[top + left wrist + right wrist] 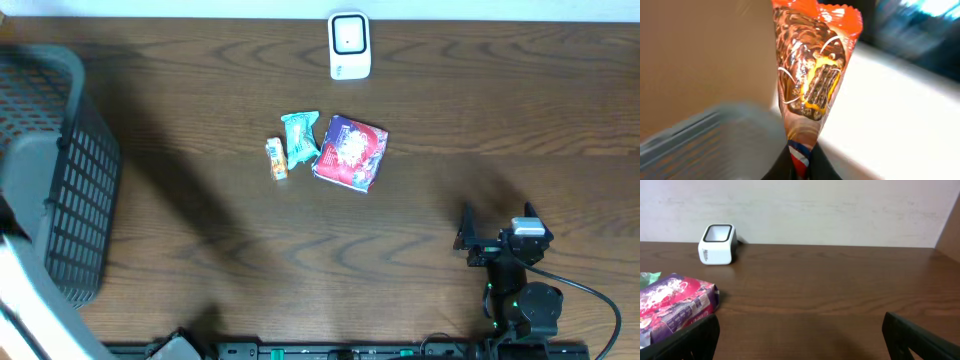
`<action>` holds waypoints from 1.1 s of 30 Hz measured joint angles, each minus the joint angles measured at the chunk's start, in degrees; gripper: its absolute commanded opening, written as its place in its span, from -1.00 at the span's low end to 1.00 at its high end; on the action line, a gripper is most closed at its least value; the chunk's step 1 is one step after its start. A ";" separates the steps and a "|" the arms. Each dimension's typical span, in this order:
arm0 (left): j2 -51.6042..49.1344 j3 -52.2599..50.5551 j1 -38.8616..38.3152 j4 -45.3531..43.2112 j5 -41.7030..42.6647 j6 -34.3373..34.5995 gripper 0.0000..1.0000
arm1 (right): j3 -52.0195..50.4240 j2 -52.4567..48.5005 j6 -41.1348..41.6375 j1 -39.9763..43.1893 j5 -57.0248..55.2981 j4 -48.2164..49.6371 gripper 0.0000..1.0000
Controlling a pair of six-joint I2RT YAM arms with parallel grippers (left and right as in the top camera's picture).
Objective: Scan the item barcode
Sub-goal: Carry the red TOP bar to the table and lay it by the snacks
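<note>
Wood, dark and grained, is filling the overhead view. The table (200, 230) is carrying a white barcode scanner (349, 45) at the upper centre, boxy with rounded corners. Below it a purple packet (350, 152), a teal packet (300, 138) and a small orange pack (276, 158) are lying close together. A grey mesh basket (70, 170) is standing at the left edge. The right gripper (497, 235) is waiting at the lower right. The held item is not showing here.

In the left wrist view, the left gripper (800, 167) is pinching tight the crimped bottom end of a chocolate snack wrapper (812, 75), a glossy orange-brown film rising up the centre. No barcode is showing on this face. I am judging that the pack is needing a turn toward the scanner's window, and slow carrying, because thin film held by one end may be swaying and glinting.

In the right wrist view, the fingers (695, 340) are standing wide at both lower corners, holding nothing.
</note>
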State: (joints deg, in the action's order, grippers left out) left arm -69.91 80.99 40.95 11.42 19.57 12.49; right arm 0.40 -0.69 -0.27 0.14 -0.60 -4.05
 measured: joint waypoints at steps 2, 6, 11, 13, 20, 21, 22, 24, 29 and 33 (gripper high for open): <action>3.02 0.11 -2.97 -0.09 4.72 4.04 -0.85 | 0.00 0.00 0.00 0.00 0.00 0.00 0.98; 3.89 0.28 -16.85 5.84 11.23 8.15 -0.86 | 0.00 0.00 0.00 0.00 0.00 0.02 0.99; -2.23 -0.37 -34.56 19.04 10.73 8.26 -0.86 | 0.00 0.00 0.00 0.00 0.00 0.00 0.98; -5.51 -0.72 -40.87 23.12 7.96 8.24 -0.85 | 0.00 0.00 0.00 0.00 0.02 0.00 0.99; -18.86 -0.83 -55.32 25.46 -1.70 8.22 -0.86 | 0.00 0.00 0.00 0.00 0.00 0.00 0.98; -20.90 -0.83 -56.48 25.31 -2.29 8.24 -0.85 | 0.00 0.00 0.00 0.00 0.02 0.00 0.99; -22.75 -0.83 -57.37 25.18 -3.06 8.24 -0.85 | 0.00 0.00 0.00 0.00 0.02 0.00 0.99; -26.08 -0.83 -58.47 25.20 -4.46 8.24 -0.75 | 0.00 0.00 0.00 0.00 0.02 0.00 0.98; -30.77 -0.85 -58.38 25.16 -6.64 7.78 0.44 | 0.00 0.00 0.00 0.00 0.00 0.00 0.99; -30.29 -0.85 -57.86 24.76 -7.43 7.85 0.67 | 0.00 0.00 0.00 0.00 0.02 0.00 0.98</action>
State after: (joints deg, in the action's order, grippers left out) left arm -100.20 80.14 -16.91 36.18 12.14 20.34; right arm 0.40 -0.69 -0.27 0.14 -0.58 -4.05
